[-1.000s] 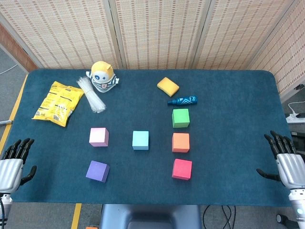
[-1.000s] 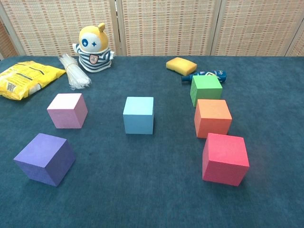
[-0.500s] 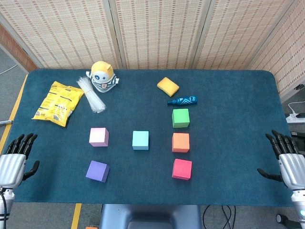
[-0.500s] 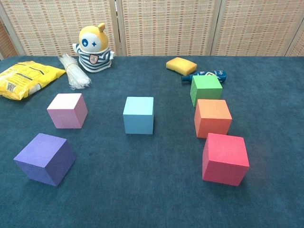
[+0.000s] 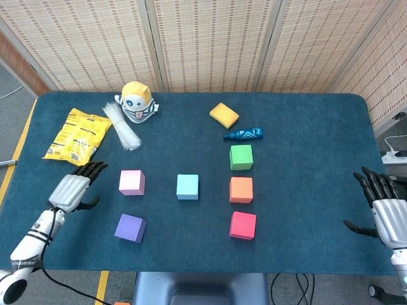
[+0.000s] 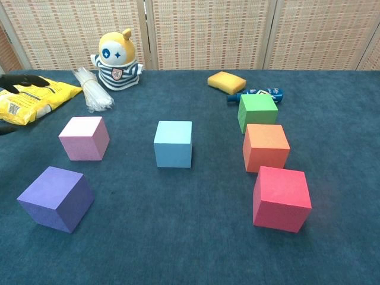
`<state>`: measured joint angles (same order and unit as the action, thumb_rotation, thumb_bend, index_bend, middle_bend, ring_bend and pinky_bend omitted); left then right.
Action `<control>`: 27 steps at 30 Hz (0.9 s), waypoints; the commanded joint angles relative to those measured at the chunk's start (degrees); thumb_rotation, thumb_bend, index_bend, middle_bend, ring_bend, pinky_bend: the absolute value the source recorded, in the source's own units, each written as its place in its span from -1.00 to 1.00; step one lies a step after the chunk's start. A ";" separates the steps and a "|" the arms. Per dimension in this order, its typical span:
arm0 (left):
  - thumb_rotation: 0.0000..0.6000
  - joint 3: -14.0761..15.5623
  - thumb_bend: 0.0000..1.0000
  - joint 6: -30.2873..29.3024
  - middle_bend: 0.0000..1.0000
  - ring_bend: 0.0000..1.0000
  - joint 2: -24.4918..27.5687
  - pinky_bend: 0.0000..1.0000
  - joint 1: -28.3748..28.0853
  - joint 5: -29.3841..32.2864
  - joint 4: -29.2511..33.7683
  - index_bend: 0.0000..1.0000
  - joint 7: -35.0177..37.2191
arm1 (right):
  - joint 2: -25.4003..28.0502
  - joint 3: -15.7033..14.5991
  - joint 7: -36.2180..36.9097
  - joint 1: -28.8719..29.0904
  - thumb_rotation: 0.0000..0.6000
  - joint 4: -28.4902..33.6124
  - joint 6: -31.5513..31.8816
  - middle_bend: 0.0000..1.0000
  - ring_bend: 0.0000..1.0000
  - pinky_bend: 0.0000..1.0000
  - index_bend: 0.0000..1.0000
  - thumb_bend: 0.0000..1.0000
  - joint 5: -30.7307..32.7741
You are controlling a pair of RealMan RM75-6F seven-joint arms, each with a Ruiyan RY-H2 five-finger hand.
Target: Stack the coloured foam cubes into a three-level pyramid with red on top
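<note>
My left hand [image 5: 72,189] has swung in from the desk's near-left edge and now hovers over the blue desk [image 5: 305,159] just left of the pink cube [image 5: 131,182], its fingers [image 5: 93,168] spread and holding nothing; in the chest view only dark fingertips show at the left edge by the yellow snack bag [image 6: 35,97]. My right hand [image 5: 389,216] has barely shifted, at the desk's right edge, fingers apart and empty. None of the cubes is stacked: the red cube [image 5: 243,225] sits nearest me, orange cube [image 5: 241,189] and green cube [image 5: 241,157] lined up behind it, cyan cube [image 5: 187,187] in the middle, purple cube [image 5: 130,227] front left.
</note>
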<state>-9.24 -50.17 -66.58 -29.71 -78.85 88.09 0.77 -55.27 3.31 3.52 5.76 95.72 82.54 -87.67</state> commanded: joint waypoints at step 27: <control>1.00 0.82 -0.26 12.89 -0.89 -0.89 -11.30 -0.62 -10.80 6.87 -14.16 -0.99 10.85 | -1.00 0.20 -0.21 1.50 1.00 -0.93 -3.63 -0.89 -1.00 -0.76 -1.00 -0.84 3.01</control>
<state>-8.39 -37.11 -77.66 -40.50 -71.89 74.06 11.31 -56.26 3.51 3.31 7.26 94.79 78.90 -84.66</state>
